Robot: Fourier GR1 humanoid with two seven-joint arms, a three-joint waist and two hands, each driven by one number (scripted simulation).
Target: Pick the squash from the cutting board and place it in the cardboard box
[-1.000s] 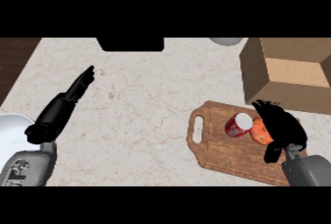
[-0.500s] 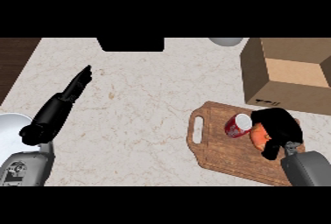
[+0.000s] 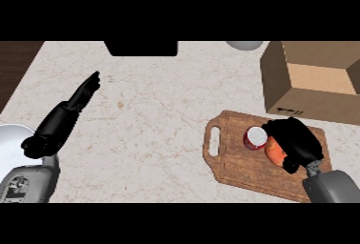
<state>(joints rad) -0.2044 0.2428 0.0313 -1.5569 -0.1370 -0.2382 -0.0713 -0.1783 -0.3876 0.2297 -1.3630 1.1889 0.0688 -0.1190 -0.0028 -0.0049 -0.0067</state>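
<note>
An orange squash [image 3: 276, 150] lies on the wooden cutting board [image 3: 235, 164] at the right, mostly hidden under my right hand [image 3: 296, 140]. That hand's fingers curl round the squash from above. A red can with a white lid [image 3: 255, 138] stands on the board just left of the hand. The open cardboard box [image 3: 315, 78] sits beyond the board at the upper right. My left hand [image 3: 74, 107] rests at the left over the counter, fingers straight, holding nothing.
A white bowl [image 3: 13, 145] shows at the left edge by my left forearm. A dark block [image 3: 141, 47] and a grey round object [image 3: 245, 45] sit at the counter's far edge. A dark wood strip [image 3: 14, 66] borders the marble counter at the upper left.
My right hand has closed down lower over the squash, its fingers curling in. The left hand stays still.
</note>
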